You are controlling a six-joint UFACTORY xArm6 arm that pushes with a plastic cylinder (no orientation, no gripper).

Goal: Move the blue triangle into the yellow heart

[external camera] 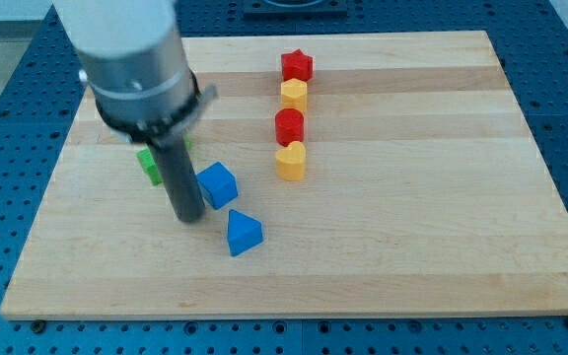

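While my tip [187,217] sits low on the bench [442,247], left of centre, the blue triangle [244,234] lies just off it toward the view's right and slightly toward the view's bottom, near but apart. A small gap of bare wood shows between them.

The tool is a plain rod, so there is nothing to spread or pinch; it holds nothing and touches no block that I can make out. The blue cube [217,184] is just beside the rod on its right, above the triangle. Contact there is hard to call, looks like a sliver of gap.

The yellow heart [291,161] stands up and to the right of the triangle, well apart from it, at the bottom of a column: red star [297,66] at the top, then a yellow block [294,95], a red block [289,126], then the heart. A green block [150,164] is partly hidden behind the rod on the left.

Key relation: tip, triangle and heart are not in line. The tip is left of the triangle, the heart is up-right of it. A push from here would likely send the triangle mostly rightward, missing below the heart. My judgement: the tip needs to get lower-left of the triangle first, then push diagonally up-right. Risk: the cube sits close to that lane and could be clipped.
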